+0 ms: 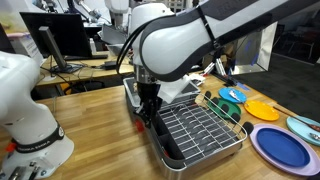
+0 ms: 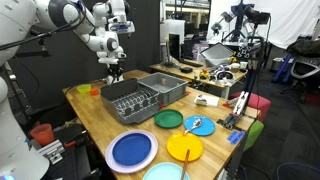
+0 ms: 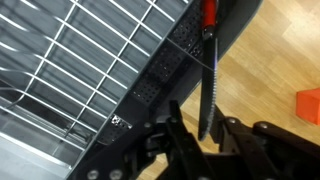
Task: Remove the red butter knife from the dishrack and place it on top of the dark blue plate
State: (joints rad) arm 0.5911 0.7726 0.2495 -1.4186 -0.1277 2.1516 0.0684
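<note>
One red knife [image 3: 208, 70] sits between the gripper's [image 3: 204, 136] two narrow fingers [image 3: 183, 140], not yet pinched.
Left of the fingers is one rack [image 3: 80, 60], a silver wire grid with a perforated black compartment. Ahead of them the thin plastic knife crosses that compartment's edge. To the right are the wooden table [image 3: 260, 90] and one orange block [image 3: 310, 105]. In an exterior view one round, rimmed dark blue plate [image 2: 132, 150] lies well apart.
</note>
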